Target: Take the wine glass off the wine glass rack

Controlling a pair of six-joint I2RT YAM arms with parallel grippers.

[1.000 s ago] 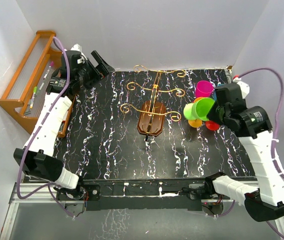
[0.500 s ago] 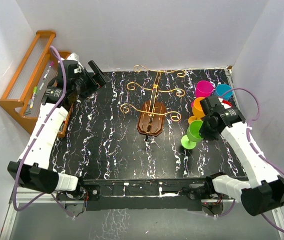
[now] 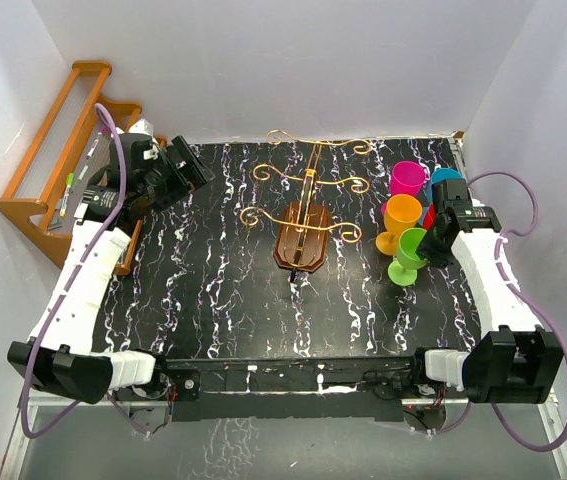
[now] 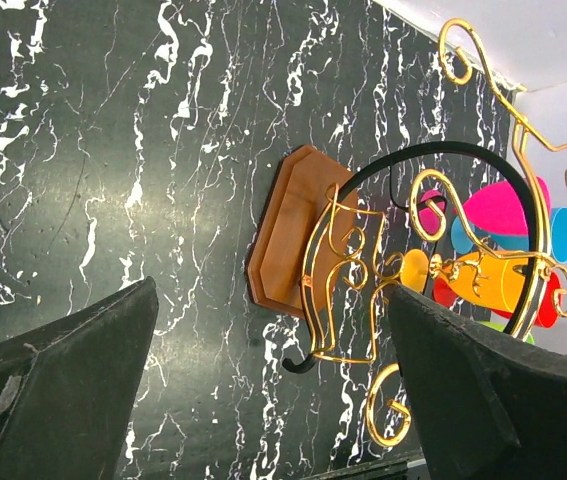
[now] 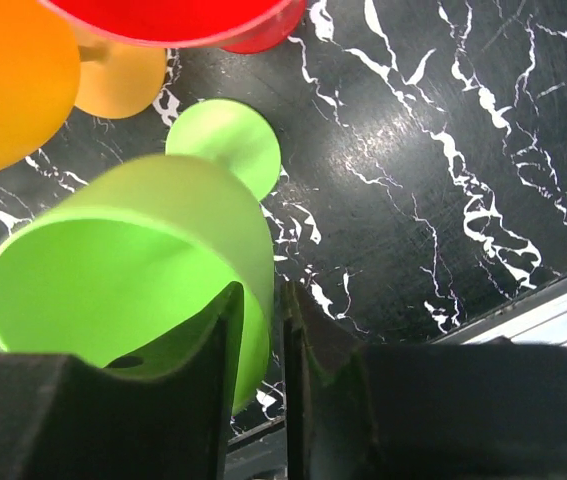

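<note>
The wine glass rack (image 3: 301,238) stands mid-table on its brown wooden base, and no glass hangs from its gold scroll arms. It also shows in the left wrist view (image 4: 288,240). My right gripper (image 3: 426,245) is opening to let go of the rim of a green wine glass (image 3: 408,252), one finger inside the bowl and one outside. The glass's foot (image 5: 225,145) is down at the black marble table top, right of the rack. In the right wrist view my right gripper (image 5: 263,340) is loosening from the green bowl wall (image 5: 133,270). My left gripper (image 3: 191,168) is open and empty at the far left, its fingers (image 4: 63,380) wide apart.
Magenta (image 3: 407,178), blue (image 3: 447,182), orange (image 3: 401,215) and red (image 3: 429,215) glasses stand close behind the green one. An orange-brown slatted shelf (image 3: 53,150) with pens leans at the far left. White walls close in the table.
My right arm has brought the green glass down from the air to the table beside the orange glass. My left gripper has shifted slightly back toward me.
</note>
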